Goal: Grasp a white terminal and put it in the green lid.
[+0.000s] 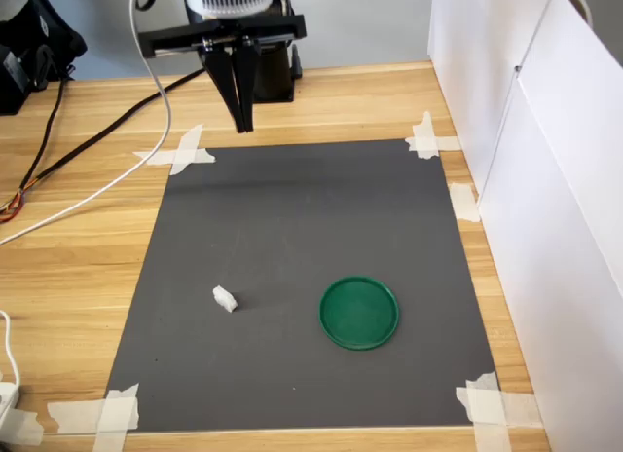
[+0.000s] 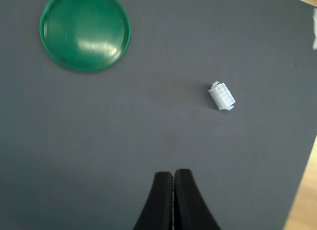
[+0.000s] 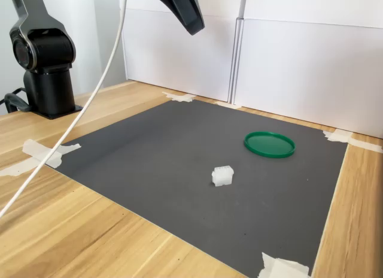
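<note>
gripper (image 2: 173,178): nearest the wrist camera, black fingers pressed together, holding nothing, high above the dark mat (image 1: 292,218).
white terminal (image 2: 221,96): lying alone on the mat, well apart from the green lid (image 2: 84,30).
step: part the fingers, descend straddling the terminal squarely.
room: bare mat all round; white panels (image 3: 299,62) border one edge.
</note>
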Tool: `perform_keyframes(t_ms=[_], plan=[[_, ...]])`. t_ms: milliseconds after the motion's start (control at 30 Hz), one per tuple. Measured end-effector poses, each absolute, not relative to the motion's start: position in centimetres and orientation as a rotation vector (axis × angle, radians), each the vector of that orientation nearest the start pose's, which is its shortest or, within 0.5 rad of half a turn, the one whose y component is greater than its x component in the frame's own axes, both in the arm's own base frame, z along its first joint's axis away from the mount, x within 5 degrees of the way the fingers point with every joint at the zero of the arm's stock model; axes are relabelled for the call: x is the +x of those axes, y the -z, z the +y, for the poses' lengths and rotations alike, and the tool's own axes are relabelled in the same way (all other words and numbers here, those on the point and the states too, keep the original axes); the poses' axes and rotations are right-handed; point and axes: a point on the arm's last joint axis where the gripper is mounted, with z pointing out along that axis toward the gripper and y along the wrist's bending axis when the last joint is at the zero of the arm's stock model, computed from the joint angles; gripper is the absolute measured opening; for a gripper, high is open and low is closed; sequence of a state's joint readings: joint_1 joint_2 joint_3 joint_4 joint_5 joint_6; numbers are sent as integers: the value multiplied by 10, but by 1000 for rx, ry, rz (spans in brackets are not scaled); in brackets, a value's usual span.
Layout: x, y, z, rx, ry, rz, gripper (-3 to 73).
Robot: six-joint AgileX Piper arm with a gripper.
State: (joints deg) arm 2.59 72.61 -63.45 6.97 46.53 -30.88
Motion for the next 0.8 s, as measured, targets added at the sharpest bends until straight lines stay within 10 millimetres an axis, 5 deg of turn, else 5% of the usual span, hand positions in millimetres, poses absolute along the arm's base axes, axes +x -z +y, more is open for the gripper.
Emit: perform_keyframes(t_ms=[167,467,800], plan=[[283,-340,19,-813,117,2354,-21],[321,-343,-22,-658,124,2344,-21],[340,-335,-22,-1037,28,2386,-21]])
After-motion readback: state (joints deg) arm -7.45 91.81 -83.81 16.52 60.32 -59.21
